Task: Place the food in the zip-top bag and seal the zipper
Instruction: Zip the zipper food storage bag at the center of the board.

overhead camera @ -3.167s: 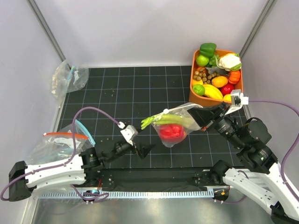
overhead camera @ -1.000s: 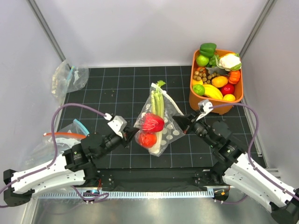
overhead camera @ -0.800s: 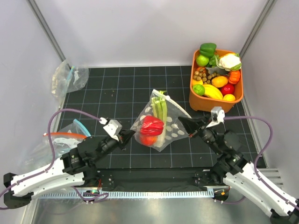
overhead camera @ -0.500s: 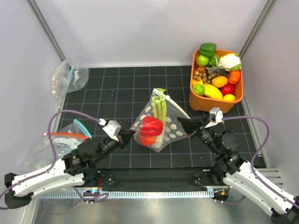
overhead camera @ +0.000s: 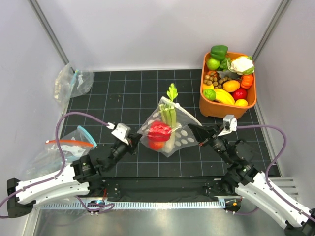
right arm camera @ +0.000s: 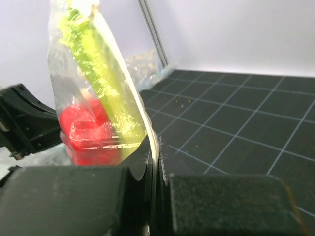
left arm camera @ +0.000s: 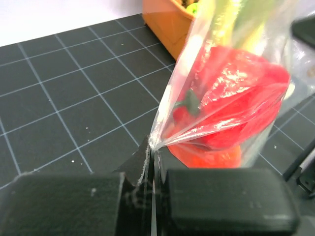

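Note:
The zip-top bag (overhead camera: 179, 132), clear with white dots, hangs stretched between both grippers above the mat. Inside it stand the pale-green celery stalk (overhead camera: 170, 112), its leafy end poking out at the top, and two red vegetables (overhead camera: 158, 132). My left gripper (overhead camera: 137, 142) is shut on the bag's left corner, seen close up in the left wrist view (left arm camera: 152, 149) beside the red vegetables (left arm camera: 231, 108). My right gripper (overhead camera: 192, 129) is shut on the opposite edge (right arm camera: 156, 147), where the pale zipper (right arm camera: 142, 118) runs into the jaws; the celery (right arm camera: 101, 64) shows behind it.
An orange bin (overhead camera: 210, 105) of toy produce stands at the back right, close to the right arm. A crumpled clear bag (overhead camera: 71, 81) lies at the back left. Another bag with a red-orange strip (overhead camera: 63, 147) lies at the left, by the left arm.
Three seconds ago only the right gripper held the bag, lying sideways. Now both hold it upright; over the last second the celery's leafy end rose and the left gripper edged left.

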### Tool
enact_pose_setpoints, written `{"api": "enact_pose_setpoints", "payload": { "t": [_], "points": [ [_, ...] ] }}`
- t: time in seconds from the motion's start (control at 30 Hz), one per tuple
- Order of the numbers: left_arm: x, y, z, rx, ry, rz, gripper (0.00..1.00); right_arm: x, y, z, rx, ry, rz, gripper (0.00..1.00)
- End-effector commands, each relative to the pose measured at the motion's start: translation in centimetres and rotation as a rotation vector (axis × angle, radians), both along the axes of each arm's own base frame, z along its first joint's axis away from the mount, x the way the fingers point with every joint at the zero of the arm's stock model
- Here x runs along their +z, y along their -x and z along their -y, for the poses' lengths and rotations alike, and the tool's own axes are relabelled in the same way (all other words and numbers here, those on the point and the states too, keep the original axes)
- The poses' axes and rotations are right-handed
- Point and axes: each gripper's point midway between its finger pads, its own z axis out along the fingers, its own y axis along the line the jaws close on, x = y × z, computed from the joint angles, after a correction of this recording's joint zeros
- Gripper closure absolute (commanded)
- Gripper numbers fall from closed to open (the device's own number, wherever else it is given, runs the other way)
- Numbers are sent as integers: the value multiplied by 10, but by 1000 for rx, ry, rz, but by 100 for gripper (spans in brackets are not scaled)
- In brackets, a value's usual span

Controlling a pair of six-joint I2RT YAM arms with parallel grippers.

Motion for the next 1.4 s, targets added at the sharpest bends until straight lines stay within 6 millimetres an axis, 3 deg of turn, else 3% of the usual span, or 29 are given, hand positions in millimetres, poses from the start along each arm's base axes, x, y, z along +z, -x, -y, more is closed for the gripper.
{"api": "enact_pose_setpoints", "payload": {
  "t": [0.0, 0.1, 0.13, 0.23, 0.33, 0.57, 0.97, 1.37],
  "points": [
    [2, -17, -20, 152, 33, 3, 98, 5, -20, 8, -98, -40, 8, 95],
    [1, -18, -18, 151, 12, -2, 76, 15, -19, -3, -47, -49, 28, 99],
    [2, -18, -17, 148, 12, -3, 59, 14, -20, -6, -36, -41, 23, 99],
    [6, -14, -14, 114, 29, 14, 35, 16, -14, -17, 30, -21, 50, 99],
    [11, -10, -10, 71, 72, 44, 24, 20, -6, -27, 97, -4, 75, 99],
    [3, -11, -6, 63, 63, 68, 15, 22, 3, -30, 141, 13, 97, 99],
    [11, 14, 26, -172, 82, 149, 15, 21, 14, -40, 222, 43, 93, 99],
    [-6, 22, 68, -323, -5, 140, 14, 24, 27, -56, 344, 49, 96, 99]
  ]
}}
